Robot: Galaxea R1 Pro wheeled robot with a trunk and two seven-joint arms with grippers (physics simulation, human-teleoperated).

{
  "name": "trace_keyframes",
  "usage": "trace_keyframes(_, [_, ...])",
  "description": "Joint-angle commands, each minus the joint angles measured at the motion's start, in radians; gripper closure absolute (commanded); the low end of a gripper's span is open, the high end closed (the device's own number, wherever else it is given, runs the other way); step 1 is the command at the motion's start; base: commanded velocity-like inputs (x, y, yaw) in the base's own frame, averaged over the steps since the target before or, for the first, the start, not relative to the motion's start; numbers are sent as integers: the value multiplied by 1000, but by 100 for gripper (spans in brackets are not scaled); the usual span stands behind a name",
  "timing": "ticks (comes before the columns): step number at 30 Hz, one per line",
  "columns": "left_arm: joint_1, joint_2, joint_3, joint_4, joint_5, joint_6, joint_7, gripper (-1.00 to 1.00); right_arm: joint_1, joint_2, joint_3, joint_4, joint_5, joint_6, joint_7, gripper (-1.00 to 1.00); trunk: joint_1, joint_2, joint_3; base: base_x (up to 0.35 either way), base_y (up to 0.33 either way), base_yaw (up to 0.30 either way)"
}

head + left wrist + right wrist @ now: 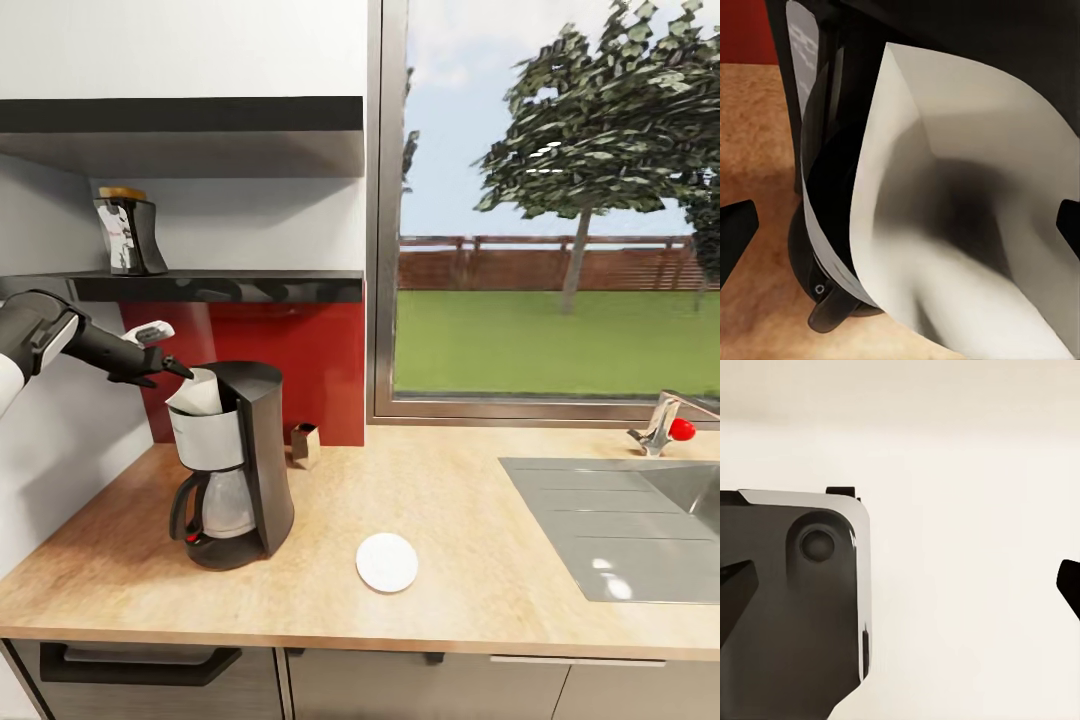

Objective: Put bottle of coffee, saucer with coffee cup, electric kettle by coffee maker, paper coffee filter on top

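Observation:
The coffee maker (240, 462) stands on the kitchen countertop (470, 500) at the left, glass carafe in front. A white paper coffee filter (198, 393) sits tilted in its open top, large in the left wrist view (960, 210). My left gripper (178, 352) hovers just left of and above the filter, open, with its fingertips (736, 232) spread wide on either side. The bottle of coffee (130, 235) is on the kitchen shelf (220, 288). The saucer (387, 562) lies on the counter right of the machine. My right gripper (900, 585) is open before a pale surface. Cup and kettle are out of view.
A small brown box (305, 443) stands behind the coffee maker by the red backsplash. The steel sink (620, 520) with a red-knobbed tap (665, 425) takes up the counter's right. A window is behind. A dark rounded body (791, 607) shows in the right wrist view.

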Motion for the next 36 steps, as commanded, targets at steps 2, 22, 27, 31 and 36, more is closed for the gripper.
trace_keyframes(2, [-2, 1, -3, -2, -1, 6, -5, -100, -1, 0, 0, 1, 0, -3, 0, -100, 0, -1, 0, 0, 0, 0])
trace_keyframes(22, [-64, 5, 146, -6, 14, 5, 1, -100, 0, 1, -1, 0, 0, -3, -1, -100, 0, -1, 0, 0, 0, 0])
trace_keyframes(27, [-67, 7, 147, -6, 14, 4, 2, -100, -1, 1, -1, 0, 0, -3, 0, -100, 0, -1, 0, 0, 0, 0])
trace_keyframes(31, [-68, 18, 147, -7, 14, 3, 2, -100, 0, 1, -1, 0, -1, -3, 0, -100, 0, -1, 0, 0, 0, 0])
trace_keyframes(36, [-65, 57, 147, -62, 14, 2, 2, -100, -1, 3, 0, 0, -1, -4, 0, -100, 0, -1, 0, 0, 0, 0])
